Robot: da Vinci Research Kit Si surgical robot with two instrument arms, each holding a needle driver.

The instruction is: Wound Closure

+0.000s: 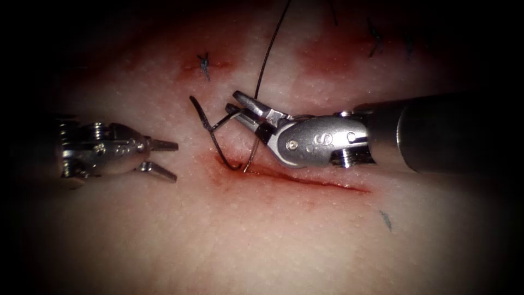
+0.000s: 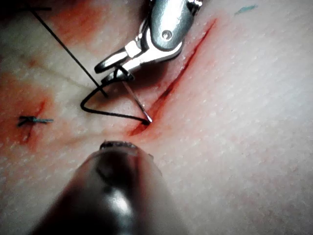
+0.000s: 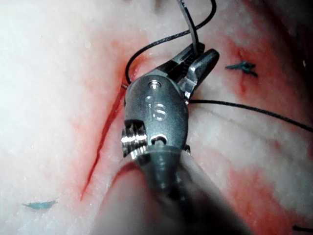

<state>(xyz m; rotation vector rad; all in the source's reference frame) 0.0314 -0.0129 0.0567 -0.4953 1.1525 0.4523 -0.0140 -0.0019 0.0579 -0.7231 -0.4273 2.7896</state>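
We saw the right tool [image 1: 240,109] gripping the curved needle [image 1: 218,147] near its tail, its tip at the cut's [image 1: 305,180] left end, while the left tool [image 1: 164,158], jaws apart and empty, sat left of it.

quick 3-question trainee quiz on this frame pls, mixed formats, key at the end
1. True or false: the left tool holds the needle.
2. Where is the needle's tip? A) lying loose on the tissue far from the cut. B) at the left end of the cut. C) in the left tool's jaws.
3. Fill in: the right tool grips the needle near its ______ end, where the thread joins.

Key
1. False: its jaws are open and hold nothing, left of the cut.
2. B; whether the tip is already in the tissue cannot be told.
3. Tail (thread) end.
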